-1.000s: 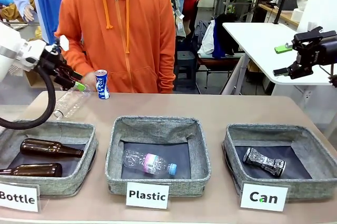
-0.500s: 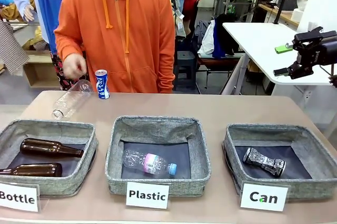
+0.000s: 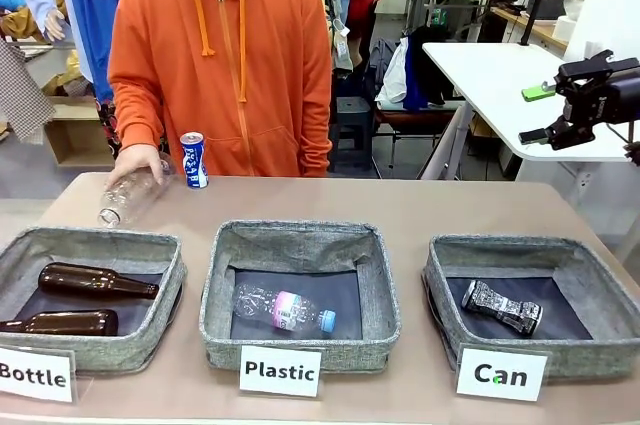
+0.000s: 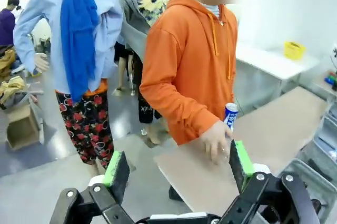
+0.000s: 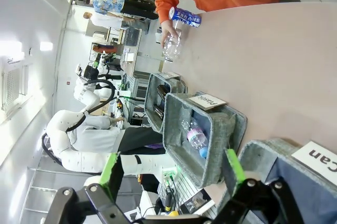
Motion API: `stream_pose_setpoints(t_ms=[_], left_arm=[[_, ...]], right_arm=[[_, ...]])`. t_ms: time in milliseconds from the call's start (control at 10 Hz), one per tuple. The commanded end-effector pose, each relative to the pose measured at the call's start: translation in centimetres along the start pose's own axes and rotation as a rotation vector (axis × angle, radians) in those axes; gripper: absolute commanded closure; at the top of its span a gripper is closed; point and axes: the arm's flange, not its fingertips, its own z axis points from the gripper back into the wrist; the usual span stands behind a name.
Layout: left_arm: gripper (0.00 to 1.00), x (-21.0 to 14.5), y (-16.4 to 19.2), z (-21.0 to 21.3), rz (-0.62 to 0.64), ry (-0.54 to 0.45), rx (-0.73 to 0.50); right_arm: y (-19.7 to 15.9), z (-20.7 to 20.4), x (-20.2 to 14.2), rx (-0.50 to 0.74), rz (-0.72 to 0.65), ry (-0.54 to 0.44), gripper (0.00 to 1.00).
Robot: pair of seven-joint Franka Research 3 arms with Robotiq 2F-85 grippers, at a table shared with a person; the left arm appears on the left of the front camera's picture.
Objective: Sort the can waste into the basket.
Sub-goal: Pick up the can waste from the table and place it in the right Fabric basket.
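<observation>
The blue-and-white can [image 3: 194, 160] stands upright at the far edge of the tabletop [image 3: 400, 205], just beside the person's hand [image 3: 135, 159] on a clear bottle [image 3: 128, 197] — the crushed can [image 3: 502, 307] lies in the Can basket [image 3: 530, 246] — so the left hand [image 4: 177, 166] or right hand [image 5: 171, 168], both released and empty, should grip the standing can's middle, clear of that person.

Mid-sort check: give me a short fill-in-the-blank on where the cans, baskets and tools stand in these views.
The crushed can lies inside the basket marked ____.
The blue-and-white can stands ____ on the table, outside every basket.
The Bottle basket holds ____ brown bottles.
The left tool and right tool both have their jaws ____.
Missing words: Can; upright; two; open.
</observation>
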Motion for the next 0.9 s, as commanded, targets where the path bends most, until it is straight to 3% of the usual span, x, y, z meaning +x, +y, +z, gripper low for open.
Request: stream_pose_setpoints(t_ms=[0, 200, 500, 600, 800], left_arm=[[0.0, -1.6, 0.1, -0.5, -0.017, -0.055, -0.045], [0.0, -1.5, -0.1, -3.6, -0.042, 0.01, -0.069], [0.0, 0.8, -0.4, -12.3, -0.091, 0.201, -0.148], [0.0, 2.5, 0.5, -11.3, -0.059, 0.192, -0.103], [0.0, 4.7, 3.1, -3.1, 0.061, -0.032, -0.062]], right_arm=[[0.3, 0.1, 0.1, -0.001, 0.004, 0.011, 0.0], [0.3, 0.1, 0.1, -0.001, 0.004, 0.011, 0.0], [0.3, 0.1, 0.1, -0.001, 0.004, 0.011, 0.0], [0.3, 0.1, 0.1, -0.001, 0.004, 0.011, 0.0], [0.3, 0.1, 0.1, -0.001, 0.004, 0.011, 0.0]])
